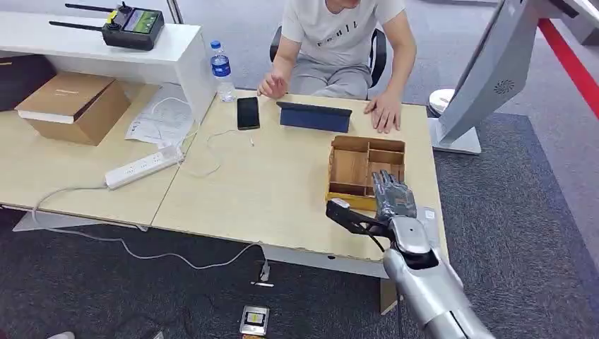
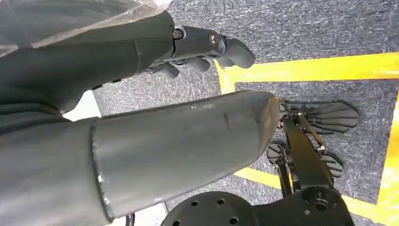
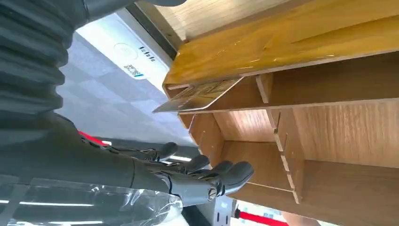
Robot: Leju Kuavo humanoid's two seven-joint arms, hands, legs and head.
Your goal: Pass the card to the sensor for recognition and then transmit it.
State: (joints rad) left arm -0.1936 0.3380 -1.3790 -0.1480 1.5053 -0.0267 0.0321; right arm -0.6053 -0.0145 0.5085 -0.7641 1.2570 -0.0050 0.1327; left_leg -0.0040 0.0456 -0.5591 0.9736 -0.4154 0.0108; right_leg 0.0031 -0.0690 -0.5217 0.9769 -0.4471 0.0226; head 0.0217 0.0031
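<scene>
The right hand (image 1: 394,198) is being held over the near right corner of the wooden tray (image 1: 351,168) on the table (image 1: 268,191), fingers (image 3: 221,176) extended and holding nothing. The card (image 3: 197,96) is lying tilted in a tray compartment. The left hand (image 2: 207,47) is hanging above the floor, fingers loosely curled, gripping nothing.

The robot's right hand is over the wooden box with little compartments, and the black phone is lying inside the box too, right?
Not quite. The right hand is over the compartmented wooden box, but the flat black phone lies on the light wooden table, away from the box, near the seated person. The head view shows it.
</scene>
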